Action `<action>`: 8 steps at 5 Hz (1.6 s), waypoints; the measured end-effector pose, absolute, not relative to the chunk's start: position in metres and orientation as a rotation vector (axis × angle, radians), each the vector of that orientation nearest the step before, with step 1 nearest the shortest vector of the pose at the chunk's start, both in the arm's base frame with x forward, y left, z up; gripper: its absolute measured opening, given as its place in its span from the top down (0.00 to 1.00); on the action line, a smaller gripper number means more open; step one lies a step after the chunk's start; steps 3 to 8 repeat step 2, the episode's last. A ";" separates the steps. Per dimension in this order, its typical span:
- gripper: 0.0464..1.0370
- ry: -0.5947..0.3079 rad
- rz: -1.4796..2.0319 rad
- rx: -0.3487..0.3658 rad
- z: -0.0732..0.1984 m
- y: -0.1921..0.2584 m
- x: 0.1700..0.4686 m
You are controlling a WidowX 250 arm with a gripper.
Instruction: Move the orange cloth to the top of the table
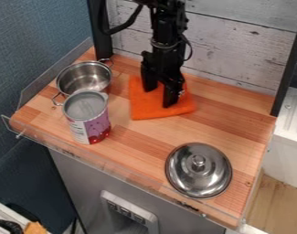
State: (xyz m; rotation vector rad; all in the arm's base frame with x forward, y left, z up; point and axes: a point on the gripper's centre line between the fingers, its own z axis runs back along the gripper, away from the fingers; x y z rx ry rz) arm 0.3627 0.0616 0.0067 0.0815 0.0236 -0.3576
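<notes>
Across the frame, one wooden table [227, 121]. Down from the top edge, one black arm [165, 39], nearly upright, with one gripper [160, 95] pointing down, jaws apart, over one orange cloth [151, 109] at upper centre. At lower right, one metal lid [205, 176]; at left, one metal pot [83, 77] near one can [92, 123].

A toy kitchen, by the look of it: a wooden counter [220, 112] with a metal pot [83, 77] and domed lid [198, 176] on it, whitewashed planks [236, 45] behind it, and a dispenser-like panel [121, 211] below it.
</notes>
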 end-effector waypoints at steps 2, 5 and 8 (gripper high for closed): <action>0.04 -0.021 -0.332 0.049 0.043 0.055 0.359; 0.04 -0.021 -0.332 0.049 0.043 0.055 0.359; 0.04 -0.021 -0.332 0.049 0.043 0.055 0.359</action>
